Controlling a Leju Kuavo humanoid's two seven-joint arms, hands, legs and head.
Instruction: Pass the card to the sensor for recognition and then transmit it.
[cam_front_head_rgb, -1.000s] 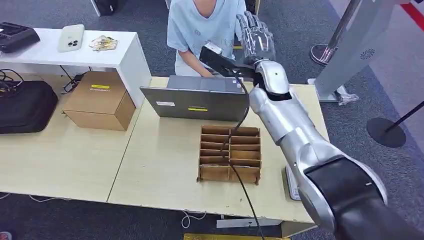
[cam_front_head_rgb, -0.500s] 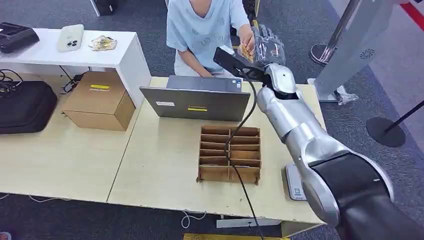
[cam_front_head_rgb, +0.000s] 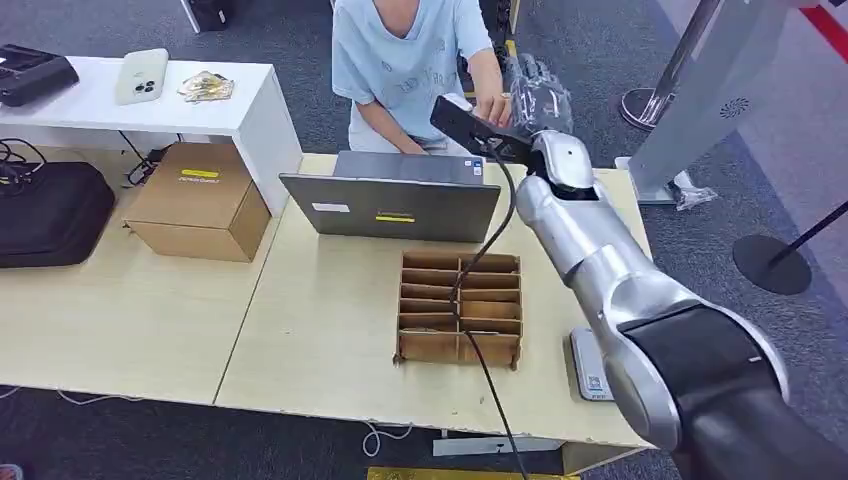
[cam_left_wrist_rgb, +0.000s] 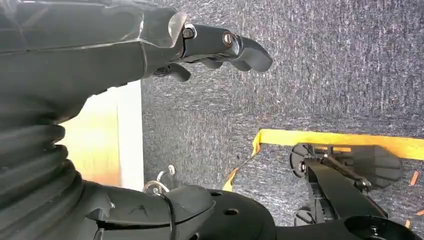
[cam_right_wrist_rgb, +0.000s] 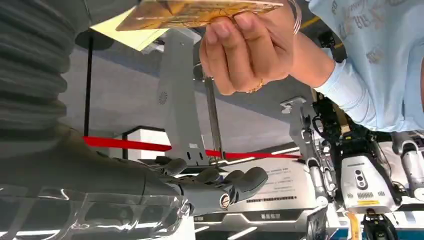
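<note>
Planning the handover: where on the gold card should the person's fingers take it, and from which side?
Probably the card's free edge, which the person's hand already pinches, coming from opposite the right hand; the flat, thin shape suits a pinch.

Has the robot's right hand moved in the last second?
Yes. The right hand has shifted right and slightly lower relative to the laptop.

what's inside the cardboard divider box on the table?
The cardboard divider box shows rows of brown slots with no cards visible in them. A black cable crosses over its middle and covers part of some slots. The slot bottoms cannot be seen.
</note>
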